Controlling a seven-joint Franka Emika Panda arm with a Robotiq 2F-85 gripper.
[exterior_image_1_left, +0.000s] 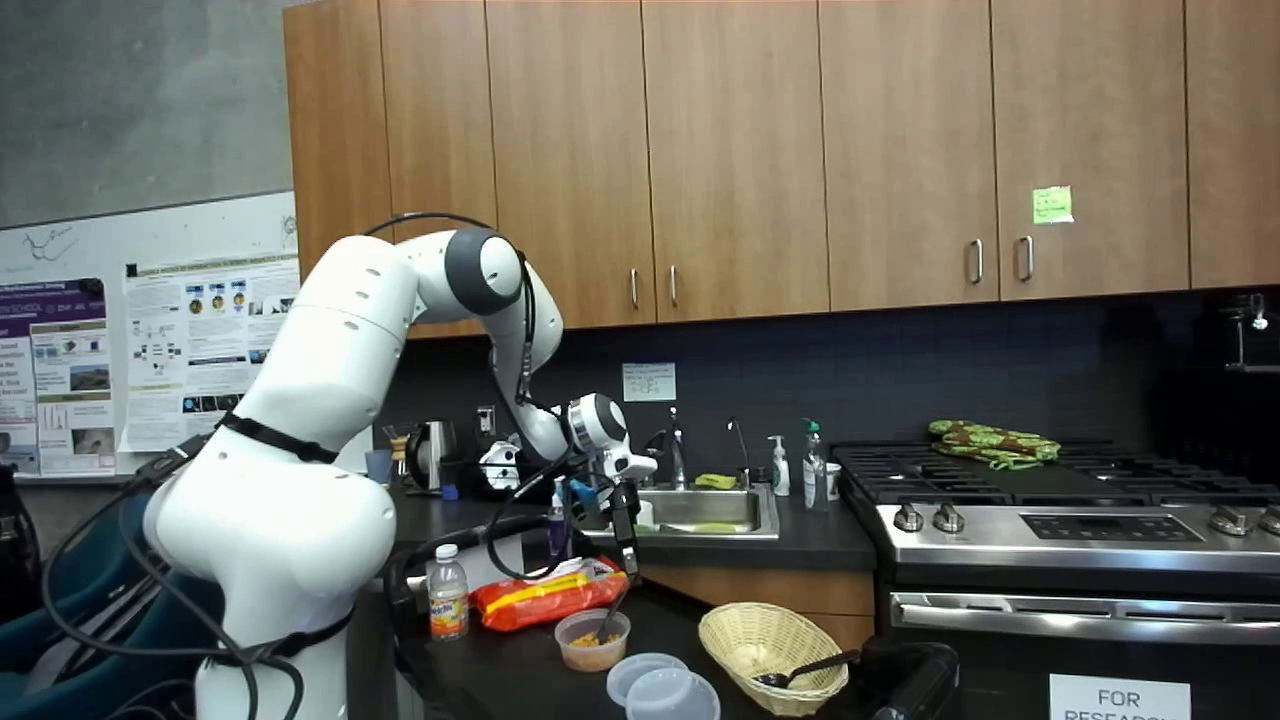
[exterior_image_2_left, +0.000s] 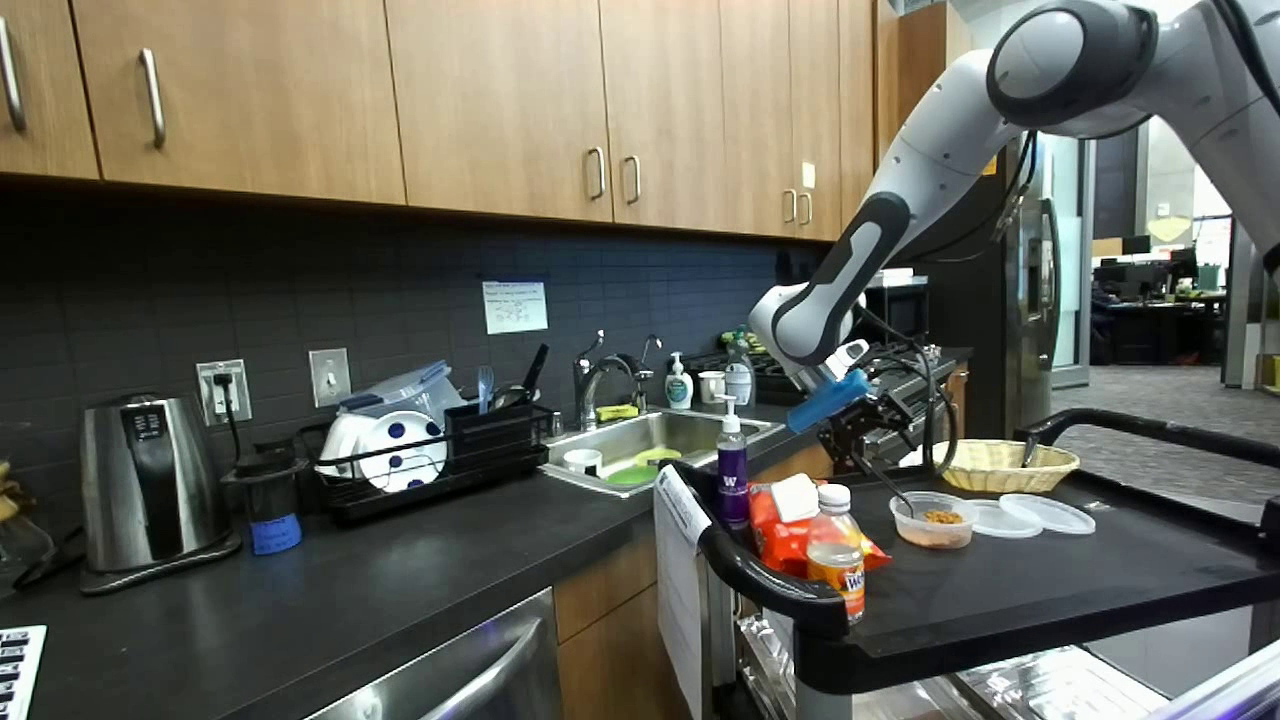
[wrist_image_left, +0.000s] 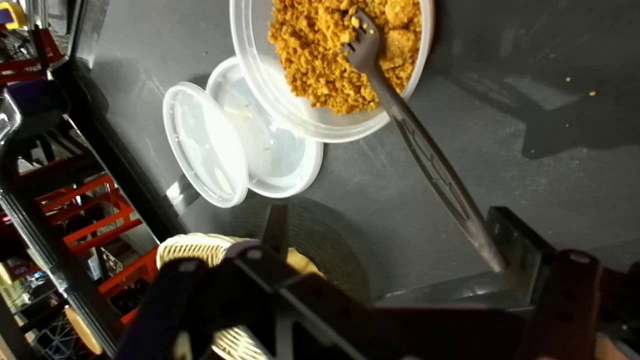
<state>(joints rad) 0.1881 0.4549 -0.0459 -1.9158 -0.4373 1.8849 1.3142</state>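
Plastic lids (exterior_image_1_left: 664, 690) at 4 o'clock from tub (exterior_image_1_left: 592, 658) holding fork (exterior_image_1_left: 611, 614), in an exterior view. Basket (exterior_image_2_left: 1005, 478) at tub's 2 o'clock, in an exterior view. Wrist view: your fingers (wrist_image_left: 276, 230) spread, fork's handle end beside one at 4 o'clock.

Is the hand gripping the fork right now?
No, in the wrist view the hand stands open, with a wide gap between the fork and one finger.
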